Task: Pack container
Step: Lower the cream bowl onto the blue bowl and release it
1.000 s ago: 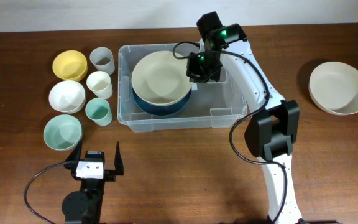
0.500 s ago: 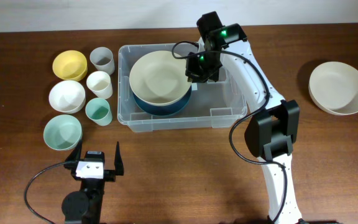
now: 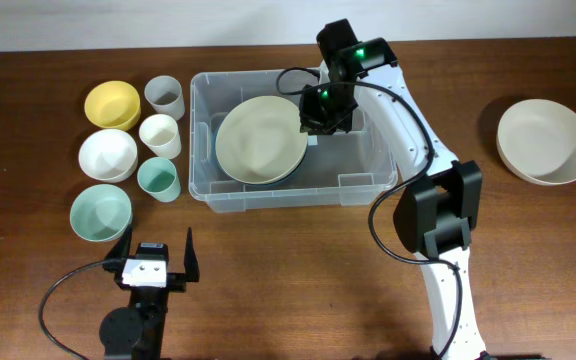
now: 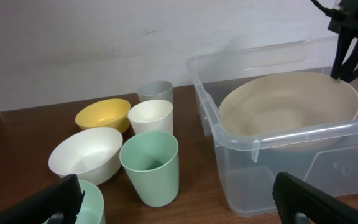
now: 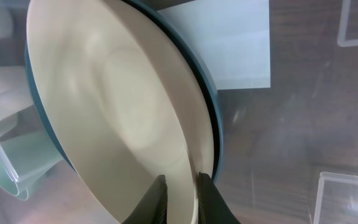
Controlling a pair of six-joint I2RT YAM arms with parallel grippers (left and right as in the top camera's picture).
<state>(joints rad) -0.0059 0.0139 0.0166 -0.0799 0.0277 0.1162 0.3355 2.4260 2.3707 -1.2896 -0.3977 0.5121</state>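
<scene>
The container [image 3: 268, 200] is a clear plastic tub at the table's middle, also in the left wrist view [image 4: 253, 146]. A white label [image 5: 241, 43] shows on its base. Inside it lies a large cream bowl [image 3: 258, 140], nested in a blue bowl [image 5: 117, 93], nearly flat. My right gripper [image 3: 312, 127] reaches into the tub at the bowl's right rim. Its fingers [image 5: 157, 199] stand a little apart astride that rim, with a gap on the inner side. My left gripper [image 3: 158, 250] is open near the front edge, holding nothing, facing the cups and the tub.
Left of the tub stand a yellow bowl [image 3: 112, 104], a grey cup [image 3: 164, 96], a white cup [image 3: 159, 136], a white bowl [image 3: 107, 155], a green cup [image 3: 157, 179] and a green bowl [image 3: 100, 212]. A cream bowl [image 3: 545, 141] sits far right.
The large bowl was tilted up with the blue bowl under it showing; now it has dropped flatter into the tub. The right jaws have eased apart slightly. The left arm has not moved.
</scene>
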